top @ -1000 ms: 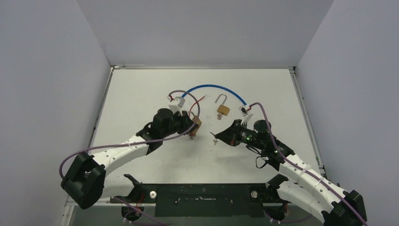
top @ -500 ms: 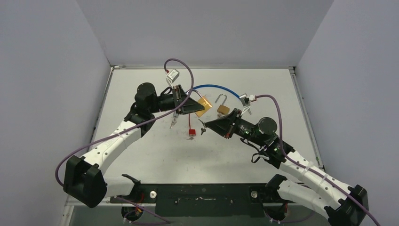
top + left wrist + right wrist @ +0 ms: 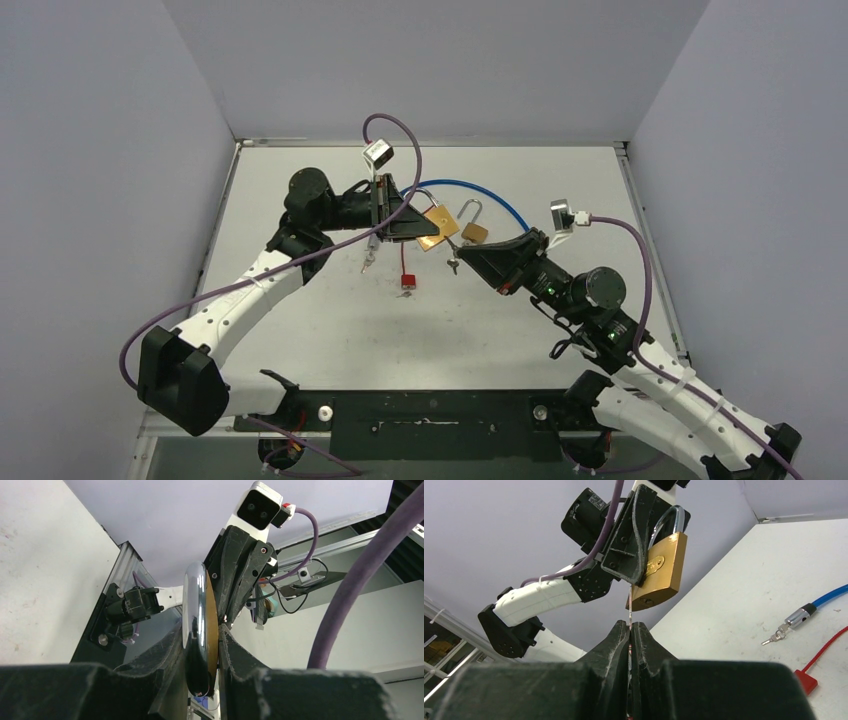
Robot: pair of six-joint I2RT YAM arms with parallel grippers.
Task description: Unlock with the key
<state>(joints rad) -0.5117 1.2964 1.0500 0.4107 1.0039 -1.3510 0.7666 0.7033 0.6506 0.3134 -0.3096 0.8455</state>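
My left gripper (image 3: 418, 228) is shut on a brass padlock (image 3: 438, 227) and holds it above the table; the shackle is closed. In the left wrist view the padlock (image 3: 196, 600) stands edge-on between the fingers of the left gripper (image 3: 200, 630). My right gripper (image 3: 463, 255) is shut on a thin key (image 3: 630, 607), pinched in the right gripper (image 3: 630, 626). The key's blade points up at the bottom corner of the padlock (image 3: 660, 572). I cannot tell whether it is in the keyhole.
A second brass padlock (image 3: 474, 233) with an open shackle lies on the table behind. A blue cable (image 3: 470, 186) arcs across the back. A red tag (image 3: 406, 280) and small keys (image 3: 776, 636) lie on the table below the grippers.
My left gripper lifted the padlock off the table, up and back. My right gripper rose with the key and now sits just right of the held padlock.
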